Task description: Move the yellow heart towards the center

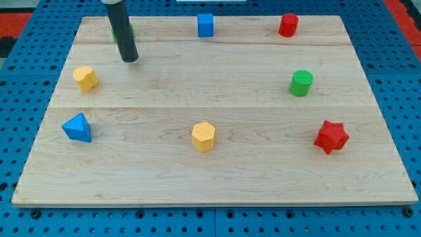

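Blue pegboard (20, 79) framed the scene, with a pale wooden board (217, 164) on top filling most of the view. Rod came down from the far-left corner; my tip (129, 60) sat on the board just right of and beyond the yellow heart (85, 78), a clear gap between them, not touching. No jaws on this tool, just a bare rod, nothing held.

Yellow heart was near the left edge, in the far half. Open wood ran from it right to the middle, no block in that lane.

Red star (331, 136) was near-right, close to the right edge. Blue triangular block (77, 128) was near-left, close to the left edge. Yellow hexagon (203, 136) was near-centre. Green cylinder (301, 83) was right of the middle. Blue cube (206, 25) and red cylinder (288, 25) hugged the far edge. Green block (131, 30) was mostly hidden behind the rod, shape unclear.
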